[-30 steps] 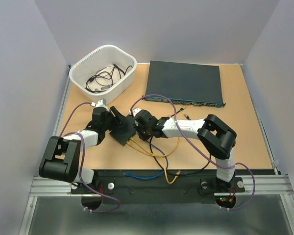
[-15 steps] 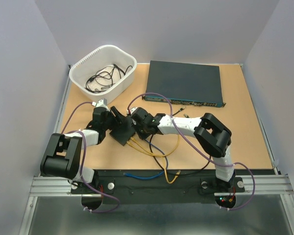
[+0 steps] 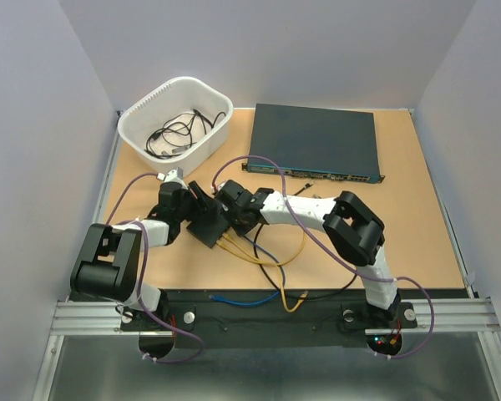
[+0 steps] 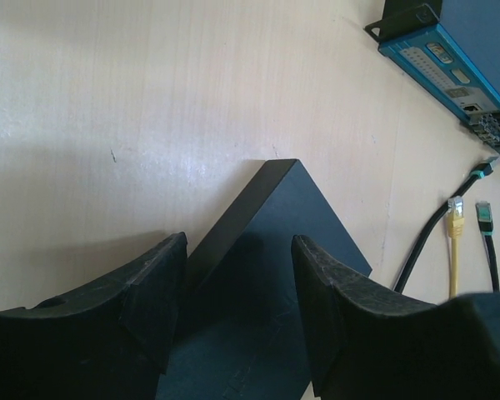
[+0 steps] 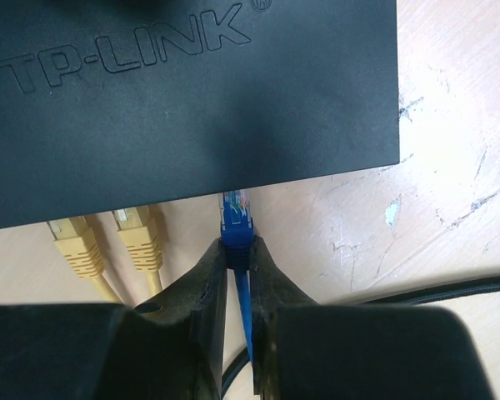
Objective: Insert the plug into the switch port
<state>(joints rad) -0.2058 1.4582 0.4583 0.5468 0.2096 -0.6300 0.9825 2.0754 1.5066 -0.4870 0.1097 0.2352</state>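
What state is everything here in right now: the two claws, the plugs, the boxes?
right gripper: shut on the blue plug
blue plug: tip at the box's edge, not seated
small black box: flat on the table
yellow plugs: two, apparently plugged into the box
left gripper: jaws apart over the box's corner
large unit: flat, far side
white bin: holds black cables

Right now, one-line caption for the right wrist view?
Right gripper holds the blue plug at the edge of the TP-LINK switch, beside two yellow plugs.
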